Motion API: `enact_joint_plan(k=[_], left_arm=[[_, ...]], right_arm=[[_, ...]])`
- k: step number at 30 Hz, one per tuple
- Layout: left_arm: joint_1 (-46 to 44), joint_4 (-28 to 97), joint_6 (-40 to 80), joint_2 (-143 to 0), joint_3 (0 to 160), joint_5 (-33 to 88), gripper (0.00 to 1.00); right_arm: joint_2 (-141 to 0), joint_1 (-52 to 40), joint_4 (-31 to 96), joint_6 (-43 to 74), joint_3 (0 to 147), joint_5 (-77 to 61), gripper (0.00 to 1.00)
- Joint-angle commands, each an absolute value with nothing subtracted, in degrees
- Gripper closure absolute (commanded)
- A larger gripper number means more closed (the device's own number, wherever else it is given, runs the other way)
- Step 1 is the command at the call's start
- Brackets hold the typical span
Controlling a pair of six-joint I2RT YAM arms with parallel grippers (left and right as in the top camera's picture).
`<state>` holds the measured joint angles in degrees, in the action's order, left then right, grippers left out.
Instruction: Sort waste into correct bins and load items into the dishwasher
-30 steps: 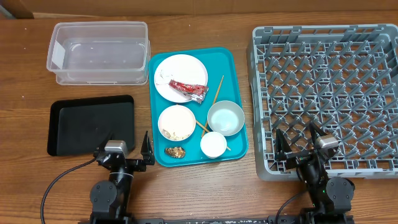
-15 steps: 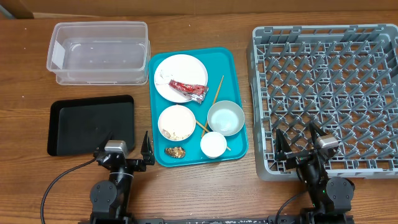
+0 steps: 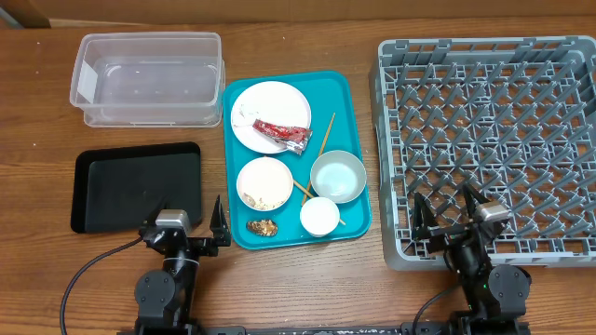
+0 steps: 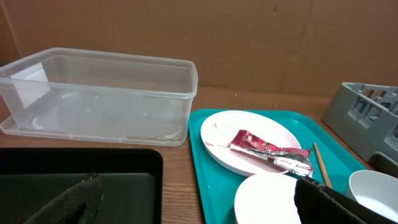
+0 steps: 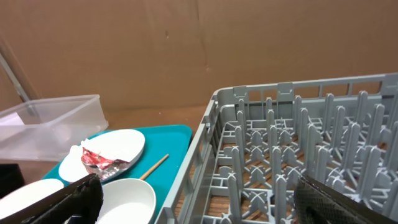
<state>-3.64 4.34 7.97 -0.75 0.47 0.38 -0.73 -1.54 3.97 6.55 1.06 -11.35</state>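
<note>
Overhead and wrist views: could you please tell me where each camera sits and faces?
Overhead: above the table, looking straight down on the teal plastic tray; both arms show at the bottom.
Left wrist: on the left end effector, facing forward at the clear plastic rectangular tub; its fingers show.
Right wrist: on the right end effector, facing forward along the grey plastic dish rack; its fingers show.
Shared: both wrist views catch the round white plate with the red shiny wrapper.
</note>
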Motion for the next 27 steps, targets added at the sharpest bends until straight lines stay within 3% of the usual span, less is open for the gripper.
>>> enact_joint_plan(k=[1, 10, 20, 23, 27], left_arm=[[-3.3, 4.4, 8.4, -0.4, 0.5, -0.9, 0.0], [-3.3, 4.5, 9.7, -8.4, 5.7, -1.5, 0.0], [-3.3, 5.5, 9.0, -39.2, 26.3, 0.8, 0.0], [-3.3, 10.3, 9.0, -50.3, 36.5, 4.0, 0.0], [-3.4, 27.0, 9.0, -66.7, 55.9, 7.7, 0.0]], right_arm=[[-0.2, -1.8, 3.6, 10.8, 0.6, -7.8, 0.0], [-2.2, -1.8, 5.7, 10.7, 6.0, -6.9, 0.0], [-14.0, -1.8, 9.0, 10.7, 16.0, -5.2, 0.0], [-19.9, -1.8, 12.3, 10.7, 20.5, -5.1, 0.0], [-31.8, -1.8, 22.0, 10.7, 31.0, -5.2, 0.0]])
